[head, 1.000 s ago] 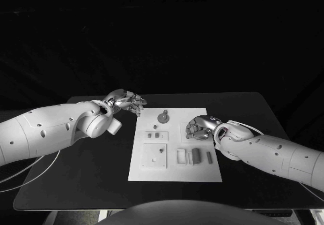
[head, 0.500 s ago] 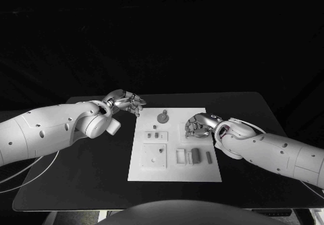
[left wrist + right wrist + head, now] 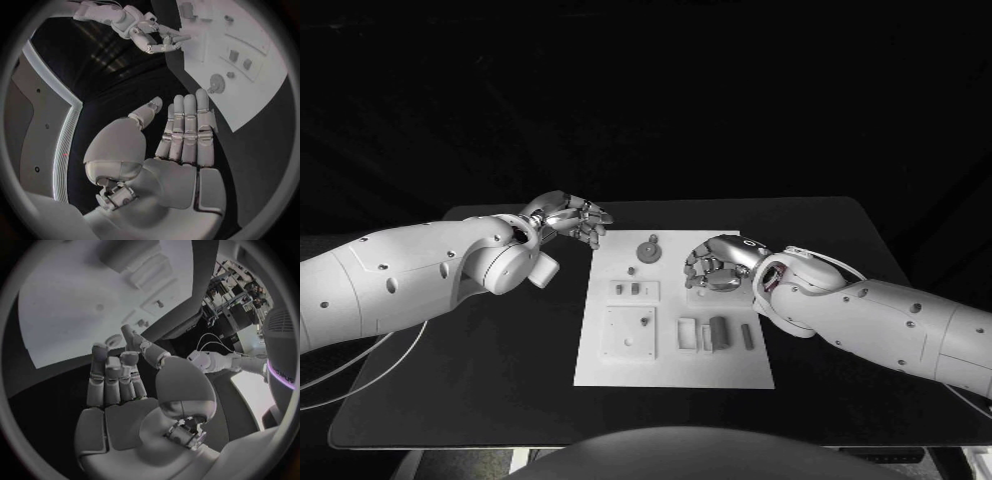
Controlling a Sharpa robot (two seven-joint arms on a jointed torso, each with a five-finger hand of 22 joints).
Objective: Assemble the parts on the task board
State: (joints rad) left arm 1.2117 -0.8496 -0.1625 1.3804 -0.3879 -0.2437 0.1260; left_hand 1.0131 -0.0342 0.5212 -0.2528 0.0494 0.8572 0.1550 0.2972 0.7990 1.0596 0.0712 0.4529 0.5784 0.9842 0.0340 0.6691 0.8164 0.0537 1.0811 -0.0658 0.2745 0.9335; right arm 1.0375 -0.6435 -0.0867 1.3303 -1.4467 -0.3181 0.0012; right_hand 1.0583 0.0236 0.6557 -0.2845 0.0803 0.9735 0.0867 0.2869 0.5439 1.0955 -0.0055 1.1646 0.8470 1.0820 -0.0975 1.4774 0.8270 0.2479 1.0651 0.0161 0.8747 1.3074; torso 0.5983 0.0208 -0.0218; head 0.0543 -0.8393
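Observation:
The white task board [image 3: 672,372] lies mid-table, also seen as the board [image 3: 262,75] and the board [image 3: 62,300] from the wrists. On it stand a round part with a peg [image 3: 648,248], two small parts in a block [image 3: 632,289], a square plate [image 3: 629,332] and several upright pieces around a dark part [image 3: 718,330]. My right hand [image 3: 717,265] hovers over the board's far right area, fingers loosely extended, most likely a small part in the hand [image 3: 119,390]. My left hand [image 3: 570,218] hangs off the board's far left corner; its fingers [image 3: 185,132] are straight and it holds nothing.
The black table [image 3: 488,390] reaches well beyond the board on both sides. My left forearm [image 3: 416,275] lies over the table's left part and my right forearm [image 3: 877,325] over its right part.
My right hand has drifted a little left and toward the far side over the board, rising slightly. The left hand has not moved.

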